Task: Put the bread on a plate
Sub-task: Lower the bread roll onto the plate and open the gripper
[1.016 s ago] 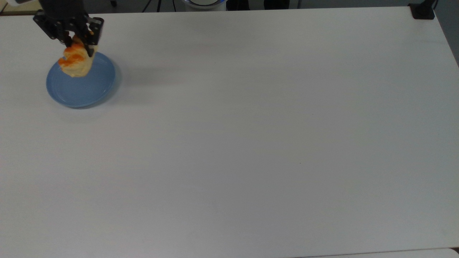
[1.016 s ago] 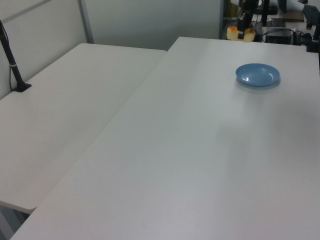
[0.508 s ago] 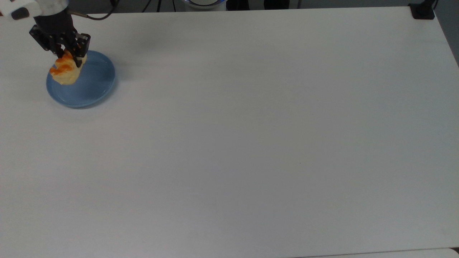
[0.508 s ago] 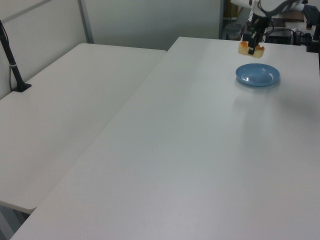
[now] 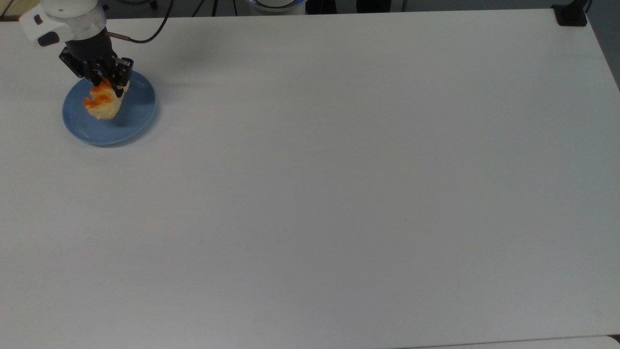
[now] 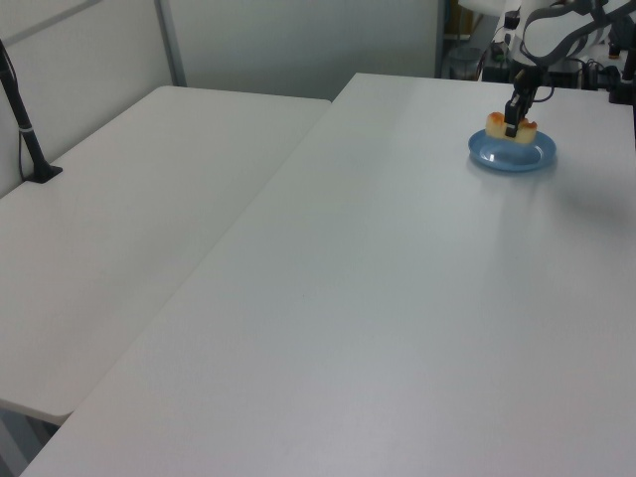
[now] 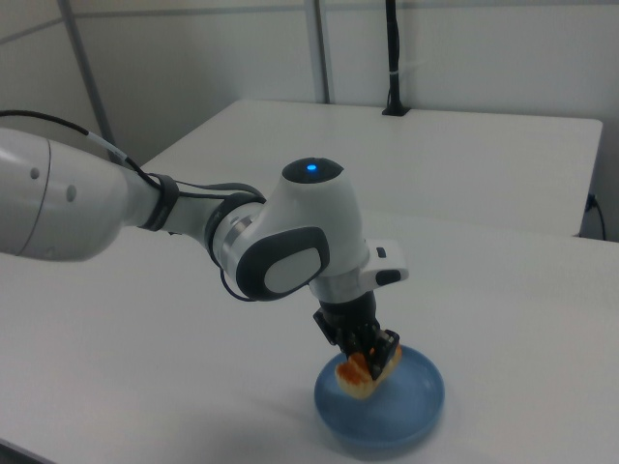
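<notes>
Bread (image 5: 102,103) sitting low over the blue plate (image 5: 131,121), held by the black claw (image 5: 107,86). Claw shut tight on the bread's top end, near 1 o'clock in the top view. Bread tilted there, long way running from 1 o'clock down to 7 o'clock, orange bumps facing up and toward 10 o'clock. Lower end reaching toward the plate's middle; touching the plate or not, cannot tell.

In the left view, bread (image 6: 510,126) lying sideways, long way from 9 o'clock to 3 o'clock, with the claw (image 6: 513,125) pinching its middle, over the far part of the plate (image 6: 517,157). In the right view, bread (image 7: 366,372) slanting from 1 o'clock to 7 o'clock at the plate's (image 7: 411,406) 10 o'clock side, under the claw (image 7: 372,355).

Half a second ago, bread hung over the plate's 11 o'clock rim in the top view. Now moved in over the plate and lower down. Plate in the same place on the white tabletop (image 5: 339,184).
</notes>
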You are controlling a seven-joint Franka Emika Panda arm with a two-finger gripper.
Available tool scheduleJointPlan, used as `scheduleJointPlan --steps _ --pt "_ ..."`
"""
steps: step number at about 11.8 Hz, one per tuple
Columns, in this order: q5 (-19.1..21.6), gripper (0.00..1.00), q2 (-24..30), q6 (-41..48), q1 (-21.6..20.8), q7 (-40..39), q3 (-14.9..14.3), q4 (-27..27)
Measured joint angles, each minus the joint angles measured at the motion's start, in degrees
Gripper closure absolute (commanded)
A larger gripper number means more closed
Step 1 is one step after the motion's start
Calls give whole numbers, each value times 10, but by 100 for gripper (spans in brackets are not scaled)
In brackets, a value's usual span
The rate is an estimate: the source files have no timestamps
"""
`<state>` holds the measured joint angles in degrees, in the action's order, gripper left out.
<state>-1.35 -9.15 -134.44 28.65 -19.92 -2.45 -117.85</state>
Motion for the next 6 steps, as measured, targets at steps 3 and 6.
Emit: scheduleJointPlan --steps 3,6 --pt "0 23 -21 -19 6 0 0 -1" --pt "0 4 -32 -33 7 0 0 -1"
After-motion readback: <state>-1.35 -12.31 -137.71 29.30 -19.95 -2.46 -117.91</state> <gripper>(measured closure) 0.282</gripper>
